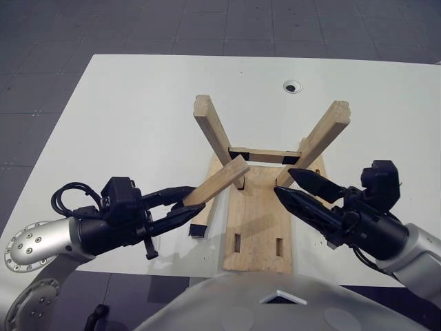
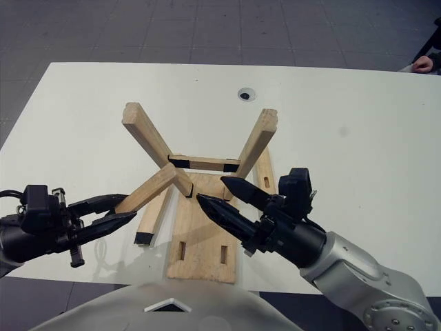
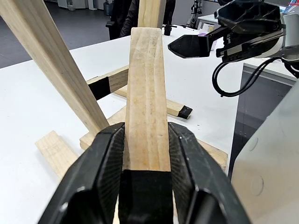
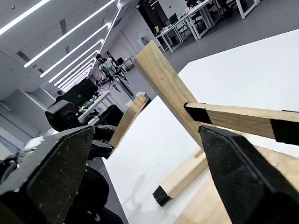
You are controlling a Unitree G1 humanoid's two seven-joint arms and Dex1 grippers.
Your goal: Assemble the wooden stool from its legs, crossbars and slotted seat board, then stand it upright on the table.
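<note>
The white desk (image 1: 103,124) carries everything, with broad bare surface toward its left and far edges. The slotted seat board (image 1: 258,227) lies flat at the middle of the near edge, its near end almost at the lip. Two legs (image 1: 210,127) (image 1: 320,134) rise from its far end and splay outward, joined by a black-tipped crossbar (image 1: 265,156).

A third leg (image 1: 217,181) slants from the left over the board's left edge, its far end up in the air, clear of the foot of the left standing leg. That end is not in a slot or resting on anything. The left gripper (image 1: 186,203) is pinching this leg at its outer end. The right gripper (image 1: 284,181) hovers over the board's right side, fingers spread and holding nothing.

A loose black-tipped bar (image 2: 153,215) lies on the desk against the board's left edge, under the held leg. Two slots (image 1: 237,242) (image 1: 280,246) near the board's near end are unfilled.

The step looks like seating the held leg. It would go best with the leg lined up with its slot before pressing, and the free gripper steadying the board or frame. Pushing should go toward the far edge, since the board has little margin on the near side.
</note>
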